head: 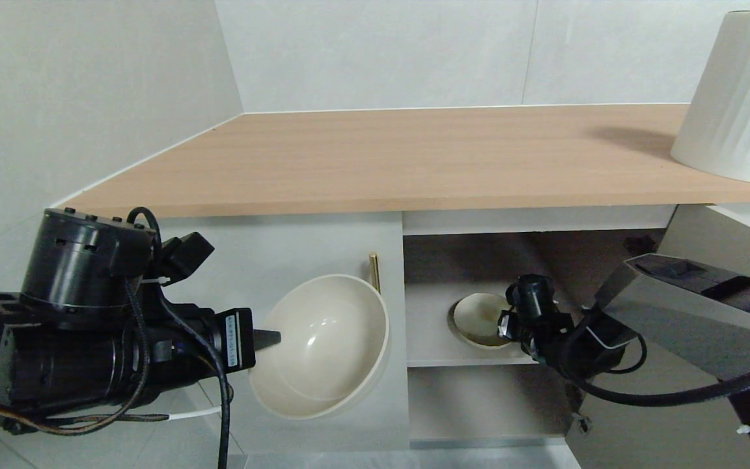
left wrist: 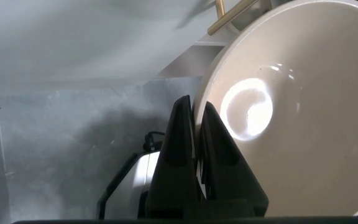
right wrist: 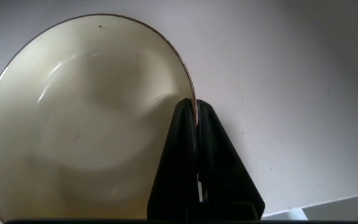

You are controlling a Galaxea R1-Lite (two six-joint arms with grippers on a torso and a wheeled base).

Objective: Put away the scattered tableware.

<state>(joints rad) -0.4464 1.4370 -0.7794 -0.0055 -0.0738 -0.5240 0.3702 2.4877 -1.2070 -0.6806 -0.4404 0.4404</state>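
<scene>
— What's the left gripper [head: 269, 339] got?

— The big cream bowl [head: 329, 345]. Its fingers are pinched tight on the rim, one inside and one outside. The bowl hangs tipped on its side with the hollow facing the room. It's in front of the closed door [head: 284, 254], with its top edge just below the brass handle [head: 374, 270].

— And the other one?

— The right gripper [head: 504, 324] is inside the open cupboard [head: 544, 254]. It's clamped the same way on the rim of a small pale dish [head: 476, 316] with a thin dark edge.

— Is the dish down on the shelf [head: 430, 332]?

— It's low over the shelf, toward the left side and tilted up a bit. I can't tell from here whether it touches the board.

— Are the two pieces close together?

— No, they're apart. The bowl is outside the door and the dish is inside the cupboard, with the door's edge between them.

— Anything up top?

— There's a wooden counter [head: 414, 156] above the cupboard, with a white ribbed shade [head: 739, 98] standing at its right end.
</scene>
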